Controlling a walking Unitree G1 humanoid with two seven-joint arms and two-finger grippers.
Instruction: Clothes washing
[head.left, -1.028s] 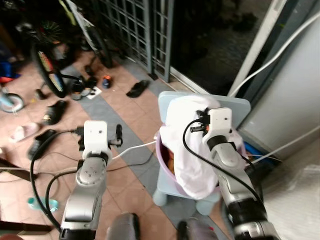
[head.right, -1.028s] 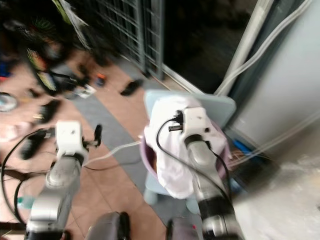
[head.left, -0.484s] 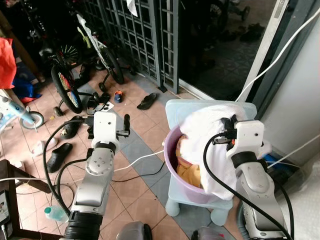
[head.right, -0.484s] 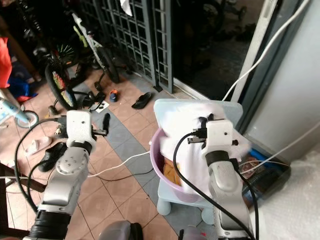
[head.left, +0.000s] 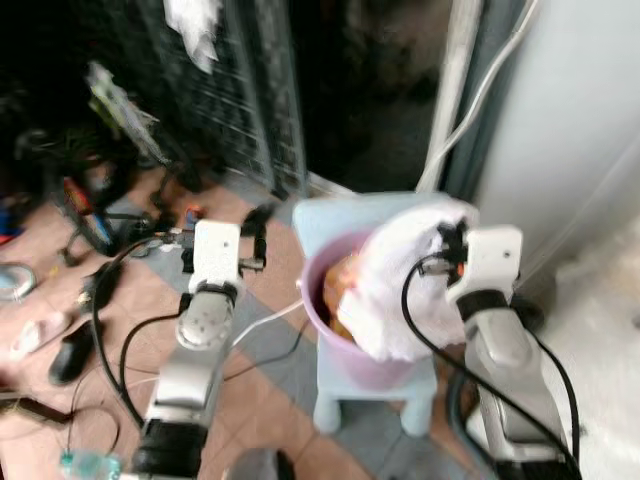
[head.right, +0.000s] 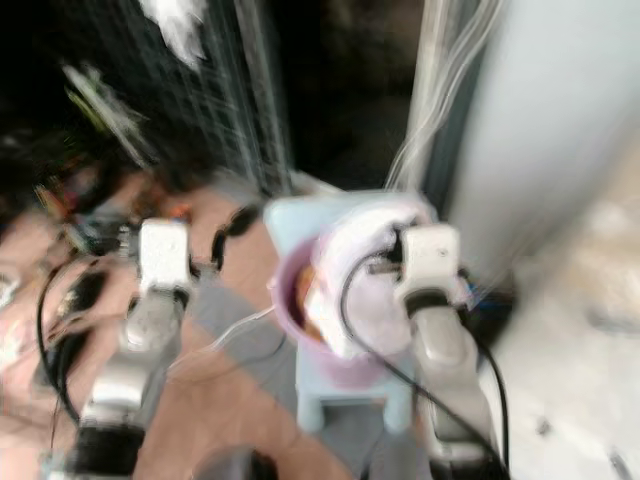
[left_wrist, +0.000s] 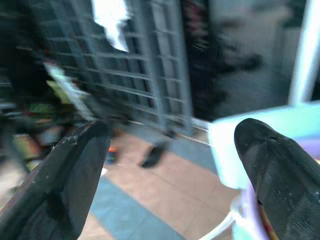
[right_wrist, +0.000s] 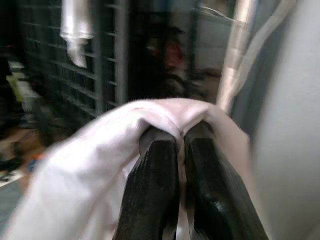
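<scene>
A white cloth (head.left: 400, 290) hangs over a purple basin (head.left: 335, 345) that stands on a pale blue stool (head.left: 345, 400). My right gripper (right_wrist: 180, 150) is shut on a fold of the white cloth (right_wrist: 100, 170), above the basin's right side. Orange clothing (head.left: 340, 285) lies inside the basin. My left gripper (left_wrist: 170, 150) is open and holds nothing; its fingers (left_wrist: 75, 175) stand wide apart to the left of the basin, above the tiled floor. The picture is blurred by motion.
A grey wall (head.left: 570, 130) rises on the right. A metal grille gate (head.left: 240, 90) stands behind. Bicycles (head.left: 90, 200), sandals (head.left: 65, 350) and cables (head.left: 270, 320) lie over the tiled floor on the left.
The whole picture has shifted and blurred, so the camera has turned. My right gripper keeps its hold on the white cloth; the left stays open.
</scene>
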